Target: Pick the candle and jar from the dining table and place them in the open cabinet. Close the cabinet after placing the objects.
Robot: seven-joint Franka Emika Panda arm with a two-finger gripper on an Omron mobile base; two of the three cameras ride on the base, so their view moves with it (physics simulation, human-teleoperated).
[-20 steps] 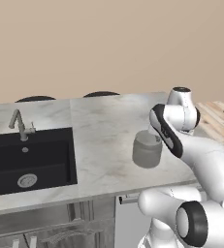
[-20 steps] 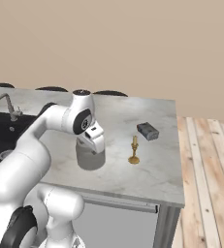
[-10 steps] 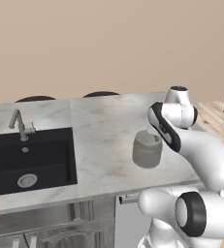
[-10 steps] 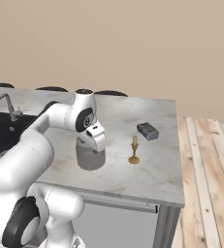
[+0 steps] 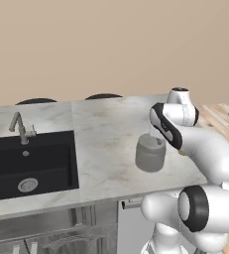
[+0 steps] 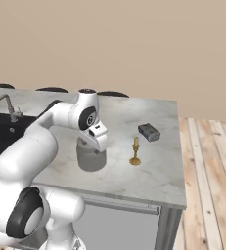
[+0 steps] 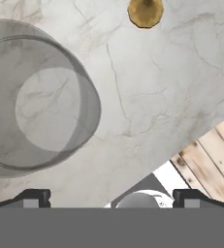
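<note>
The gripper [image 7: 111,198] hangs above the near part of the dining table [image 6: 158,176], its fingers [image 7: 33,197] spread wide apart and holding nothing. In the hand view it looks straight down, with the jar [image 7: 33,104] under the left half of the picture rather than centred between the tips.

The jar [image 6: 91,156] stands upright on the marble, a little in from the near edge, right of the black sink [image 5: 29,163] and partly covered by the white hand in the right base view. Compared with a second ago the wrist has turned slightly and the hand sits a touch more over the jar; the jar itself has not moved, and the fingers were just as wide then.

Just right of the jar, apart from it, the candle [image 6: 135,151] stands upright on its flared base, in the same spot as before. In the hand view its brass base [image 7: 145,11] shows at the top edge.

Farther back and to the right lies a small dark box [image 6: 149,132], unmoved. At the far left the faucet [image 5: 20,128] rises behind the sink.
</note>
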